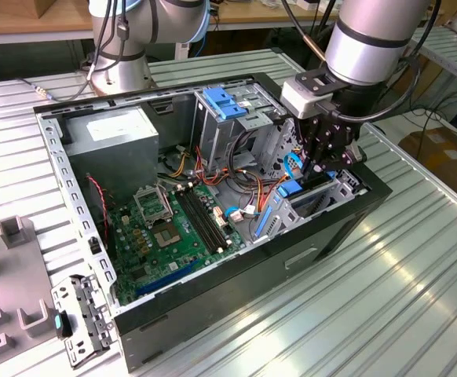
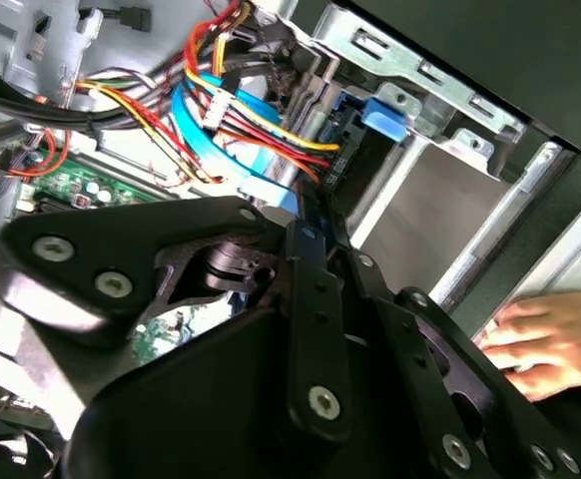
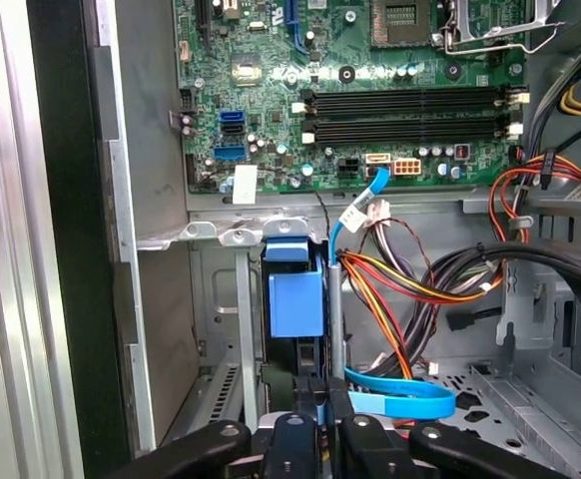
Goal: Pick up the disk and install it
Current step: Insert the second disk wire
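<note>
Exterior view: black claw (image 1: 328,161) lowered into the drive cage at the front corner of the open black computer case (image 1: 291,259), clenched edge-on around the disk (image 1: 307,196), a flat dark hard drive framed by bright blue plastic rails. First wrist view: same disk (image 3: 296,299) standing upright between the cage's metal guides, its blue tab showing, apparently partly slid in but not yet seated, so pick-up judged done and installation under way. Second wrist view: person's hand (image 2: 550,344) resting on the ribbed metal surface (image 1: 417,275) just outside the case.
</note>
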{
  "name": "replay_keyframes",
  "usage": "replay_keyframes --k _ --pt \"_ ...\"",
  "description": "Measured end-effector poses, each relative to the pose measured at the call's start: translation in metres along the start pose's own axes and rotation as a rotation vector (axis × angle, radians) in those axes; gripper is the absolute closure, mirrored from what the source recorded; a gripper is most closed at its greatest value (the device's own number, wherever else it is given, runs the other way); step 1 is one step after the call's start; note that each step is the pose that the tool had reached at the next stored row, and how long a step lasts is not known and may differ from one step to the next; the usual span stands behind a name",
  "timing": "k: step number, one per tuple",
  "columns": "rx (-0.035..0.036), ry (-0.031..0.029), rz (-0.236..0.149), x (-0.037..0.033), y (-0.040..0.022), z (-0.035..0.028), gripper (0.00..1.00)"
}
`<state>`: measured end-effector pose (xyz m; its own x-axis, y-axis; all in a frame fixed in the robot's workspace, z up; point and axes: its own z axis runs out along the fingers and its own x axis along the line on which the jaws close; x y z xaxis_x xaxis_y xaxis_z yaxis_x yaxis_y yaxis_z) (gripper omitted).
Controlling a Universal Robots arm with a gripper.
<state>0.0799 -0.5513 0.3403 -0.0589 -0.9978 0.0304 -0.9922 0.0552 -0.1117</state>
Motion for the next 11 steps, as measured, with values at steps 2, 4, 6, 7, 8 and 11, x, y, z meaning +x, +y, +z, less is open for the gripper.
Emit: replay_keyframes --k 2,4,6,7,8,11 --pt "0.0000 -0.0005 0.000 0.0000 0.0001 0.0006 0.84" --pt "0.0000 -0.0005 0.000 0.0000 0.0001 0.0007 0.84" --pt "0.0000 -0.0008 0.000 0.0000 0.0001 0.0008 0.84" --pt "0.0000 -0.0009 0.000 0.0000 0.0000 0.0008 0.83" --pt "0.0001 -0.0013 0.000 0.0000 -0.0001 0.0000 0.83" --pt "0.0001 -0.0005 0.000 0.0004 -0.0015 -0.0121 0.76"
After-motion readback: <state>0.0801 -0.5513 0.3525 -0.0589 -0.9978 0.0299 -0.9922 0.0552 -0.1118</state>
